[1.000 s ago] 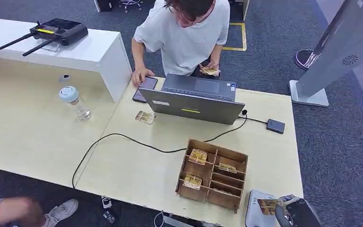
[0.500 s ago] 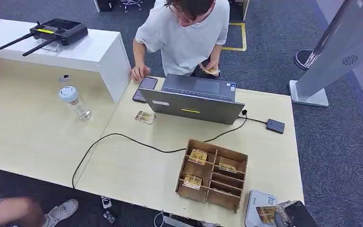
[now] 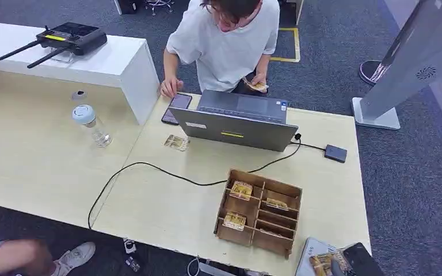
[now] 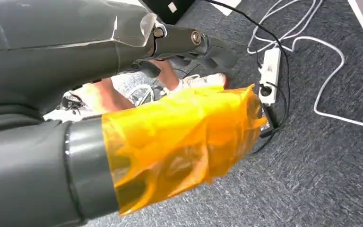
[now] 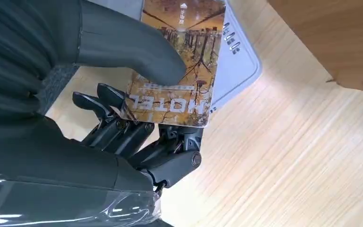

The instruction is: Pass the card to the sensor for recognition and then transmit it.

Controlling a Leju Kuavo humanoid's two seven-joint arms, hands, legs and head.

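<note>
Right hand has sunk lower since before — pinching 1 card over the grey sensor. Wooden tray holds cards in four compartments; left hand's state unclear.

- A dark blue-grey carpet floor covers the room.
- A pale wooden table stands on it, butted against a second, lighter beige table to its left.
- A white raised counter sits at the far left.
- A grey slanted panel stand on a white base stands at the right.
- Yellow floor tape marks the carpet.
- A white power strip with white cables lies on the carpet.
</note>
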